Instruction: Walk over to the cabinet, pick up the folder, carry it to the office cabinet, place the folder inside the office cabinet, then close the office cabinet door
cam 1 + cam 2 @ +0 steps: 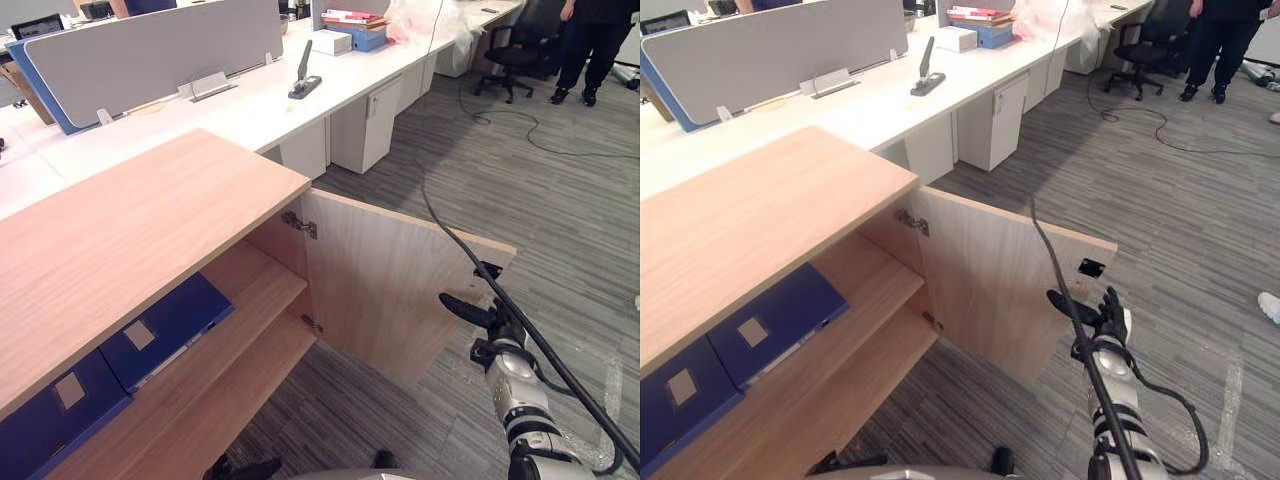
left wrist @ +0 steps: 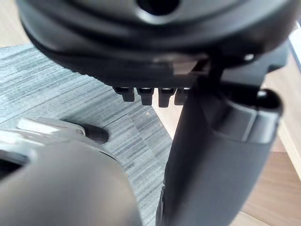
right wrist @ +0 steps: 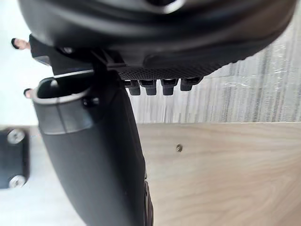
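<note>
- Left eye view, lower right: open grey carpet (image 1: 560, 220) runs past the free edge of the cabinet door (image 1: 390, 290), which stands swung wide.
- Right hand (image 1: 1106, 322) is just beside that edge with its fingers straight, holding nothing; whether it touches the door cannot be told.
- Left hand (image 2: 211, 150) is relaxed and empty, with carpet past it.
- Blue folder (image 1: 165, 328) lies on the shelf inside the office cabinet (image 1: 130, 220) at lower left, beside a second blue folder (image 1: 50, 415).
- Right wrist view alone shows the door's wood face close up; the eye views show a person (image 1: 590, 40) at upper right.
</note>
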Controlling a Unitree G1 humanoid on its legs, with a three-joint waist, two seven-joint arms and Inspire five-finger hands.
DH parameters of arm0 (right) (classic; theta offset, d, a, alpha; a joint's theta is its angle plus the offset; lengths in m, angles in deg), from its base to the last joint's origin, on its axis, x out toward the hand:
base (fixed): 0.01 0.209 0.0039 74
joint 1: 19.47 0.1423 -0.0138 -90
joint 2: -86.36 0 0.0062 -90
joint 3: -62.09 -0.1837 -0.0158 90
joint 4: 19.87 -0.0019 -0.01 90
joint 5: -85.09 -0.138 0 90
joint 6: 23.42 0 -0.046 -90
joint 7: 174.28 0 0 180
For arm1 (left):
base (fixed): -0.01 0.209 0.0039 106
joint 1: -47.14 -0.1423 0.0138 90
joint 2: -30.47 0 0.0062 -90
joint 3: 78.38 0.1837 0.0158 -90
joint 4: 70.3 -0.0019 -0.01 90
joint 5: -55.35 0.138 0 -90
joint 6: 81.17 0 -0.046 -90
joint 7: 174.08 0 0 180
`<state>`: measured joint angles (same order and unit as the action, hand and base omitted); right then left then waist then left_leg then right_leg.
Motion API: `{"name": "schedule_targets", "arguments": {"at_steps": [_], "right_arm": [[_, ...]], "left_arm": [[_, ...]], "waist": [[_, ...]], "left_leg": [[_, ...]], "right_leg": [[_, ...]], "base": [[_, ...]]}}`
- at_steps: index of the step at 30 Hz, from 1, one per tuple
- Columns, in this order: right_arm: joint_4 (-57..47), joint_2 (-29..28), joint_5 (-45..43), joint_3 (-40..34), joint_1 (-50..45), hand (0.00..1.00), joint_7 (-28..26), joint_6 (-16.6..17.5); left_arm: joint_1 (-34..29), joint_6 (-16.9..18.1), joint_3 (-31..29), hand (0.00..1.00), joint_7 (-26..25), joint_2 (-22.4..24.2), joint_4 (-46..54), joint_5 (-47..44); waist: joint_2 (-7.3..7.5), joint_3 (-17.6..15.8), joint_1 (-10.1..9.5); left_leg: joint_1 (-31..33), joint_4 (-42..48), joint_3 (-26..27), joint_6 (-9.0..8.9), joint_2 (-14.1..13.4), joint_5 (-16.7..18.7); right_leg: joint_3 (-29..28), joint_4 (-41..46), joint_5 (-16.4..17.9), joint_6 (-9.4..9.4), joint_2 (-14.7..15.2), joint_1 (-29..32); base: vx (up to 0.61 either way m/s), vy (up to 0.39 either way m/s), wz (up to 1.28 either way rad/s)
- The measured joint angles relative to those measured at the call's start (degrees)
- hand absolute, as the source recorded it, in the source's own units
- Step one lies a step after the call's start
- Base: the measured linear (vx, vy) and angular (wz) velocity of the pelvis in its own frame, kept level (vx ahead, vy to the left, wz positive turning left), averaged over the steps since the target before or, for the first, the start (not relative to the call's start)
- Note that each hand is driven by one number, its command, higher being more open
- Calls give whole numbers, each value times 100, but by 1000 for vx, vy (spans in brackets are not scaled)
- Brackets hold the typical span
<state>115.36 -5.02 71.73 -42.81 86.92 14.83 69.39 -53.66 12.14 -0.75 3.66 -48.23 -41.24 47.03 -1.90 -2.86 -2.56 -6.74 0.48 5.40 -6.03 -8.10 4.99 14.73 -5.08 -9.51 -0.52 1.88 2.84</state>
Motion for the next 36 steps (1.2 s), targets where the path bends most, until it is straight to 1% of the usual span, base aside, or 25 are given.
{"name": "schedule_targets", "arguments": {"at_steps": [3,6,8,12,15,19,21,22,23,26,28,30,32,33,35,36], "right_arm": [[1,195,213,355,265,100,-82,0],[79,382,212,553,411,100,-111,-6],[78,607,232,876,490,100,-161,-5],[79,878,257,1199,545,100,-288,-5],[75,1072,251,1613,573,100,-410,-4],[-99,1350,246,2343,575,100,-629,-4],[-560,1723,198,2988,454,100,-857,-4],[-626,1771,195,3066,436,100,-893,-3],[-867,1943,185,3332,354,100,-1019,-1],[-1235,2178,183,3834,192,100,-1433,2],[-1364,2245,185,4159,141,100,-1653,1],[-1807,2364,189,4606,-10,100,-1970,0],[-2163,2409,200,4899,-169,100,-2282,1],[-2263,2405,221,5026,-209,100,-2323,1],[-2571,2400,562,5557,-297,100,-2632,20],[-2662,2383,721,5677,-325,100,-2718,36]], "left_arm": [[-64,-17,-3,100,19,0,-3,0],[-59,-16,-2,100,31,3,-3,0],[-54,-16,-1,100,36,3,-3,0],[59,5,1,100,57,3,5,3],[60,37,6,100,123,3,5,5],[44,37,7,100,153,-3,3,6],[43,37,9,100,175,-14,-3,11],[40,37,9,100,182,-14,-6,12],[41,37,14,100,213,-15,-26,16],[87,37,24,100,287,-47,-38,164],[119,38,25,100,304,-51,-63,215],[126,39,20,100,320,-52,-119,230],[142,37,18,100,320,-52,-168,258],[153,36,17,100,321,-52,-177,269],[209,36,-4,100,321,-52,-179,293],[227,36,-7,100,321,-52,-179,310]], "waist": [[-5,0,-22],[-25,-12,-20],[-66,-37,4],[-110,-65,27],[-118,-73,97],[-132,-112,180],[-151,-159,248],[-155,-163,262],[-169,-172,301],[-171,-172,311],[-172,-171,311],[-176,-168,307],[-175,-168,307],[-177,-167,305],[-171,-164,286],[-171,-164,271]], "left_leg": [[2,6,-10,3,3,2],[3,7,-9,3,0,1],[4,3,2,0,1,4],[12,-4,8,-1,-2,4],[15,3,20,-7,-17,10],[58,127,86,-53,-88,99],[91,190,162,-86,-185,129],[90,192,171,-88,-199,131],[83,198,188,-96,-247,134],[60,217,198,-121,-384,138],[58,242,197,-121,-443,138],[83,276,207,-119,-502,136],[94,295,209,-112,-543,132],[95,302,210,-112,-557,132],[113,302,207,-90,-575,118],[120,302,206,-86,-575,116]], "right_leg": [[-16,-1,-5,-1,0,1],[-24,2,-12,9,-5,12],[-39,14,-27,27,-10,25],[-45,16,-29,29,-19,41],[-58,10,-28,33,-37,49],[-131,-3,-15,51,-113,65],[-193,-1,-9,86,-211,105],[-199,0,-7,90,-215,106],[-215,2,1,128,-259,111],[-267,12,22,228,-412,124],[-314,2,43,267,-485,136],[-430,1,45,272,-581,208],[-480,1,45,273,-630,233],[-491,0,45,273,-646,232],[-513,-2,45,273,-670,248],[-519,-2,45,273,-671,252]], "base": [[-37,37,0],[5,46,-1],[19,52,-4],[12,49,-2],[-8,36,-4],[-26,21,-12],[-16,-16,-17],[-2,-16,-15],[10,-28,-14],[10,-55,-17],[0,-52,-19],[-2,-41,-29],[1,-32,-17],[-1,-32,-4],[-6,-9,2],[-17,-3,5]]}}
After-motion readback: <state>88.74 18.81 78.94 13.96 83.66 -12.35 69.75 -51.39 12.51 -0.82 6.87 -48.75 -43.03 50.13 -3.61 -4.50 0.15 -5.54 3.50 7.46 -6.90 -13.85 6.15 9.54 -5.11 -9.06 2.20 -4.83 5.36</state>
